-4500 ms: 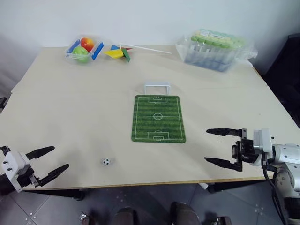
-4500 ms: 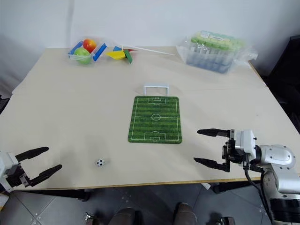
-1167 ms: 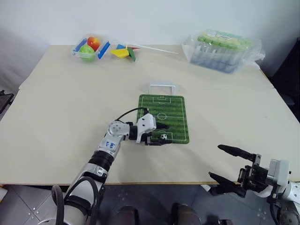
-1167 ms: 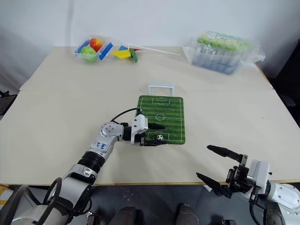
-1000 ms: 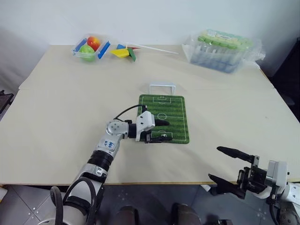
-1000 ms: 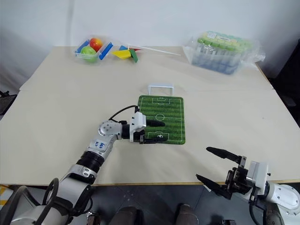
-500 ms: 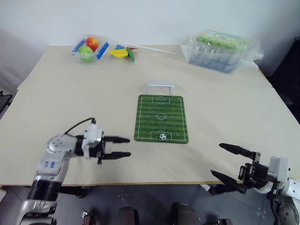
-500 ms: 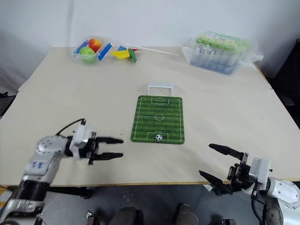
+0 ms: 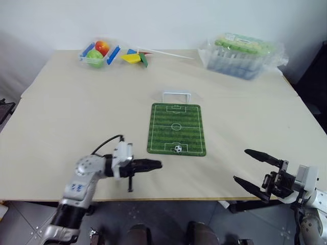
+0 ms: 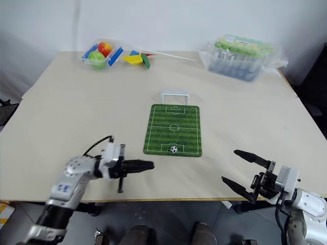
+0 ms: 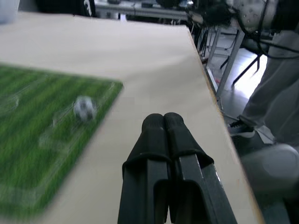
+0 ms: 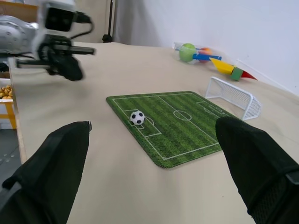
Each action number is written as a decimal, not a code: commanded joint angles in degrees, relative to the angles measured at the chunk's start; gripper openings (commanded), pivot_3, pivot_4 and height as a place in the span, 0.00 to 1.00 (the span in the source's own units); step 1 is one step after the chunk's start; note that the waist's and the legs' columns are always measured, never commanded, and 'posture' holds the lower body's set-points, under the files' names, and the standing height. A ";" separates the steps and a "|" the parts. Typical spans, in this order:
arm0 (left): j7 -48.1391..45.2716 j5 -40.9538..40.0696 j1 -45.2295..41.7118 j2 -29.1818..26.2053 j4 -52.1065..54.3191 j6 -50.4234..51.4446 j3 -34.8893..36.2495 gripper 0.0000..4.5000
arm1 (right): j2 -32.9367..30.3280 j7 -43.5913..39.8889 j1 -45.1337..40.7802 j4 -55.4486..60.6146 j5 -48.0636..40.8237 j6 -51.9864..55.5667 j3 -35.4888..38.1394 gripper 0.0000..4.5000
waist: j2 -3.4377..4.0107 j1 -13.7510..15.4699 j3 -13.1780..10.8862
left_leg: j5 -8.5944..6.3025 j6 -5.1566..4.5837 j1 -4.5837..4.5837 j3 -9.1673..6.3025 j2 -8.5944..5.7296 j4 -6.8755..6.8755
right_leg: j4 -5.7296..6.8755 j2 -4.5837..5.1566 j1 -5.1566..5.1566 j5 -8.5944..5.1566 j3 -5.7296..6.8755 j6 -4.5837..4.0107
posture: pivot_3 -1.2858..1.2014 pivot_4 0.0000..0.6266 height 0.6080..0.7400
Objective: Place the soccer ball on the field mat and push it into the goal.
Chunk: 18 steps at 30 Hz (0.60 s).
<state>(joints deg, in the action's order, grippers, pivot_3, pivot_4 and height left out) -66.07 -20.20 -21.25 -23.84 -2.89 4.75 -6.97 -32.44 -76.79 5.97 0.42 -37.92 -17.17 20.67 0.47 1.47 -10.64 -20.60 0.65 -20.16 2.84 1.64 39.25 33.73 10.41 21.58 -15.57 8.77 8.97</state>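
The soccer ball point(image 9: 178, 149) rests on the near end of the green field mat point(image 9: 177, 127), free of both grippers; I also see the ball point(image 12: 137, 117) in the right wrist view. The white goal point(image 9: 176, 96) stands just beyond the mat's far end. My left gripper point(image 9: 158, 164) is shut and empty, level, pointing right, a little short of the mat's near left corner. Its shut fingertips point(image 11: 163, 122) show with the ball point(image 11: 84, 108) ahead on the mat. Over the table's front right part, my right gripper point(image 9: 254, 167) hangs open and empty.
A clear tray with blue sides point(image 9: 97, 51) holding red and green fruit sits at the far left. Coloured flat pieces and a white stick point(image 9: 139, 56) lie beside it. A plastic-wrapped box point(image 9: 243, 54) stands at the far right. A thin black rod point(image 9: 130, 182) hangs under my left gripper.
My left gripper let go of the ball on the mat, drew back to the left, then came back toward the mat's near corner and shut. The ball stays put. The right gripper barely moved.
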 commanded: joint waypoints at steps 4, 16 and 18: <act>4.02 7.00 -9.05 5.73 -10.73 -1.12 -5.88 0.01 | -1.05 0.62 2.55 4.03 -1.37 1.93 1.45 1.00 | -0.02 -0.03 -0.01 | 0.00 0.00 -0.02 0.02 -0.01 -0.01 | -0.06 -0.01 0.00 0.00 0.01 0.01 | 0.52 0.24 1.00; 9.54 11.91 -19.68 11.97 -28.64 -8.85 -4.92 0.01 | 1.49 6.62 7.88 10.55 -0.18 1.55 0.87 1.00 | -0.05 0.30 -0.02 | 0.00 -0.01 -0.05 0.01 -0.01 0.00 | -0.09 -0.01 0.00 0.01 0.01 0.03 | 0.52 0.24 1.00; 14.03 12.98 -24.04 13.73 -35.57 -11.32 -3.14 0.01 | 2.35 8.16 8.25 11.37 0.28 1.32 0.73 1.00 | -0.06 0.36 -0.03 | 0.00 -0.01 -0.06 0.01 -0.01 0.01 | -0.10 -0.01 0.00 0.01 0.02 0.03 | 0.52 0.24 1.00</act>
<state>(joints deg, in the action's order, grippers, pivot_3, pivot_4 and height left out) -55.66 -8.10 -42.18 -10.91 -35.05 -3.83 -12.03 -30.65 -70.00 13.81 9.47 -37.59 -14.97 20.62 0.41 1.83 -10.67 -20.59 0.63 -20.22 2.84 1.61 39.27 33.64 10.41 21.57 -15.55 8.79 9.01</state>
